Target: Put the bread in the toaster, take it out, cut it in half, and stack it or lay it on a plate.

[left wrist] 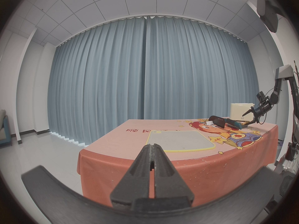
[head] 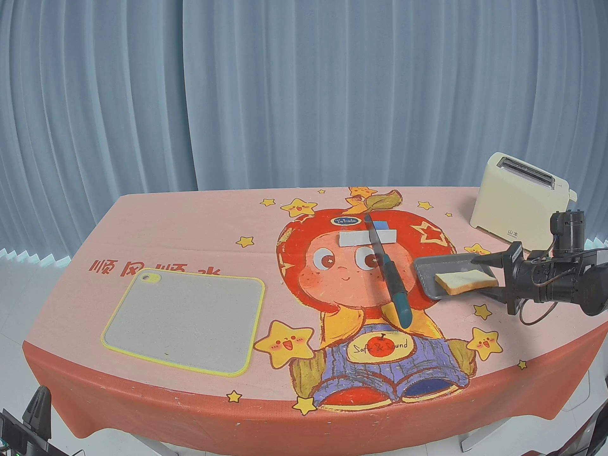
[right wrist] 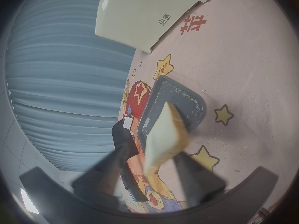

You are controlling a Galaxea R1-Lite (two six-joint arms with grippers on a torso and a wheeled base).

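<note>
A slice of bread [head: 465,281] lies in a shallow grey tray [head: 427,270] on the right of the table, its near end reaching the tray's rim. My right gripper [head: 501,278] is open and straddles that end of the bread [right wrist: 163,137]. One finger [right wrist: 193,178] touches the slice's underside and the other finger [right wrist: 102,171] stands apart from its top face. The cream toaster [head: 519,199] stands behind the tray with its slots empty. My left gripper [left wrist: 151,168] is shut on nothing, low and off the table's front left corner.
A knife [head: 391,277] with a blue handle lies across a small white and blue rest [head: 354,237] at the table's middle. A grey cutting board [head: 183,318] with a yellow rim lies at the front left. The table's front edge runs close below the board.
</note>
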